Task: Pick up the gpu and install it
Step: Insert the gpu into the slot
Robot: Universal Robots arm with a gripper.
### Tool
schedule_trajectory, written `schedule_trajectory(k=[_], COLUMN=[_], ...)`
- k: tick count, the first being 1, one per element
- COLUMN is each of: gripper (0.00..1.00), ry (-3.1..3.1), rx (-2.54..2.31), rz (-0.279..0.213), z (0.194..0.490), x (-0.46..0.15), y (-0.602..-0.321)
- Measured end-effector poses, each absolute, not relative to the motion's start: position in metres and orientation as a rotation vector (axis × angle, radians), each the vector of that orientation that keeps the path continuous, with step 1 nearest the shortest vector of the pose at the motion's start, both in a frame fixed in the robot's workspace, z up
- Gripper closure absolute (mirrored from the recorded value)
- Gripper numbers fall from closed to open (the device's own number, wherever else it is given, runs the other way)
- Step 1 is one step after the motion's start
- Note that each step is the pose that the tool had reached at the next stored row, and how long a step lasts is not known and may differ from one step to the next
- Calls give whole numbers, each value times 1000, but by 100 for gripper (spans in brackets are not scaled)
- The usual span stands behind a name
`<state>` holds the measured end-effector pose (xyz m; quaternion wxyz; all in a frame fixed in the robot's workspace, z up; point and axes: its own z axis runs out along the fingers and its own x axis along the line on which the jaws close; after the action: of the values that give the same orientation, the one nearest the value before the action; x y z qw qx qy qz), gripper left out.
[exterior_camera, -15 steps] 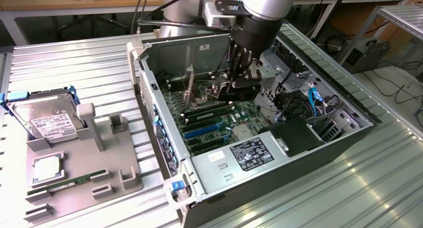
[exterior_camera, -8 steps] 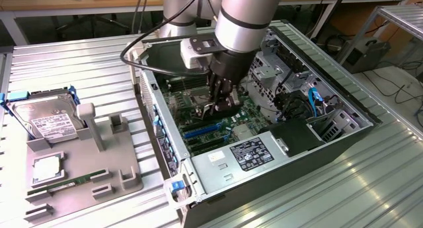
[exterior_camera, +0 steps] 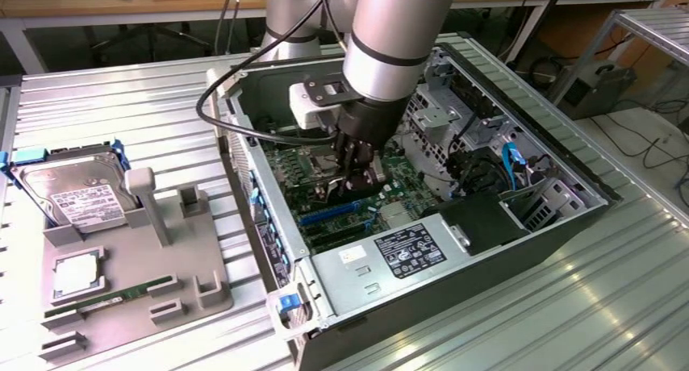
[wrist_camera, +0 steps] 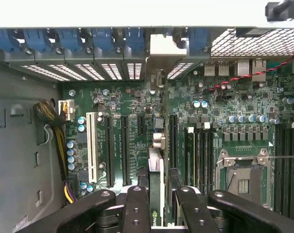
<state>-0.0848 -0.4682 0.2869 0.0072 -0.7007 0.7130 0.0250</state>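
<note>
one gripper point(wrist_camera: 161, 194) clamps one gpu point(wrist_camera: 156, 165) edge-on over one motherboard point(wrist_camera: 234, 97).

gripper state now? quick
Gripper: jaws shut on the gpu, edge-on over the motherboard.

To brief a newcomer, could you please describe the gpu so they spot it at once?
Look inside the open black computer case, above its green motherboard. Clamped in the black gripper is the gpu, a thin dark card seen edge-on; the black slots beside it lie flat on the board.
</note>
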Motion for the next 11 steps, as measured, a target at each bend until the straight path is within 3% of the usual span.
schedule_trajectory(k=[11], gripper=[74], ry=[2227], rx=[-2191], rz=[75], z=[278], x=[-87], y=[-468])
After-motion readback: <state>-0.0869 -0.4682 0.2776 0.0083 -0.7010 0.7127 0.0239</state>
